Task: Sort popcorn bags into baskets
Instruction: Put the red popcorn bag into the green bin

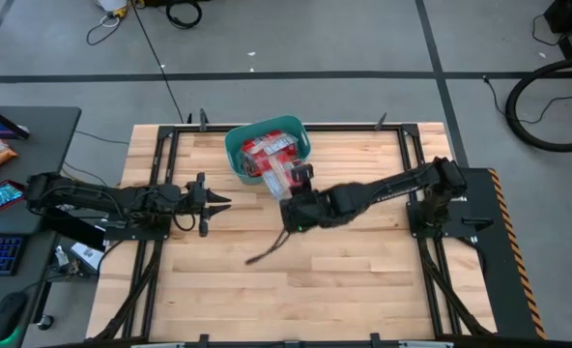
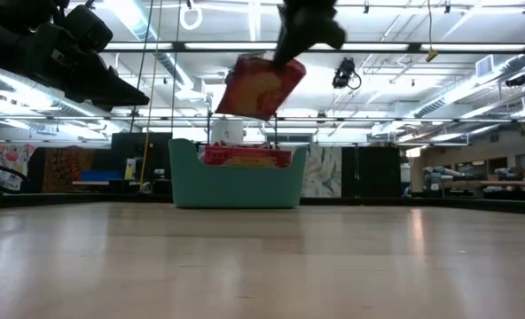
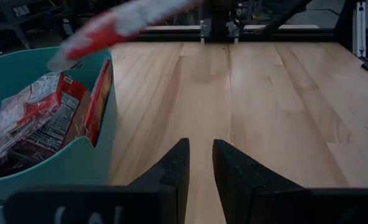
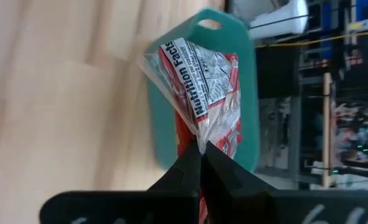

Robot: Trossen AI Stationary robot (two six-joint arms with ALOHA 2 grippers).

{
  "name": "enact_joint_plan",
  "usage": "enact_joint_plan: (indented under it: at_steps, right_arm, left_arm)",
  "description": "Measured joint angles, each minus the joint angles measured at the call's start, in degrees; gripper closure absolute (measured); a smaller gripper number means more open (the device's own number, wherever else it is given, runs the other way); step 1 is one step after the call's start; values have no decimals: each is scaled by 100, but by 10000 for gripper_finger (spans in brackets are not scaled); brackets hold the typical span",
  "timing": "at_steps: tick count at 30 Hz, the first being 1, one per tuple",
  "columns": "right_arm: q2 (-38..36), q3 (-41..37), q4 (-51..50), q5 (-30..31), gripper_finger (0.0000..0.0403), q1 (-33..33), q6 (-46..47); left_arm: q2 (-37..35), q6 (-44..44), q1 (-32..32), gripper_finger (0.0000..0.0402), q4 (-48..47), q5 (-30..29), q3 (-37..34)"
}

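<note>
right pincer (image 1: 299, 182) clenched on a popcorn bag (image 2: 260, 86), held aloft just beside the basket (image 1: 236, 145) at upper centre. left pincer (image 1: 223, 201) partly parted, idle. risk: thin edge grip slips, bag drops short onto tabletop (image 1: 363, 280).

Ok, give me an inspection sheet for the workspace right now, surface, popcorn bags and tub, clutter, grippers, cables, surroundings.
Surface: wooden table, bare apart from the tub.
Job's things: teal tub near the far edge, several popcorn bags inside; one held bag hangs in the air by the tub.
Clutter: nothing seen on the table.
Grippers: right gripper shut on the held bag's clear edge; left gripper waits raised beside the tub, fingers slightly apart, nothing between them.
Cables: black cables on the floor beyond the table.
Surroundings: side desk with a keyboard and packets by the left arm.
</note>
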Motion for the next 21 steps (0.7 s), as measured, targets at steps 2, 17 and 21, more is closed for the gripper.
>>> enact_joint_plan:
  at_steps: [2, 17, 21]
  right_arm:
    - [-2, 35, 266, -14, 396, -188, -400]
    - [-4, -550, 2656, -2112, 395, -1718, -3361]
    - [-4, -840, 2981, -2681, 395, -2104, -4119]
  left_arm:
    - [0, 0, -1, 326, 0, -1, 0]
    - [0, -4, -2, 326, 4, -2, 0]
    - [0, -2, -1, 326, 2, -2, 1]
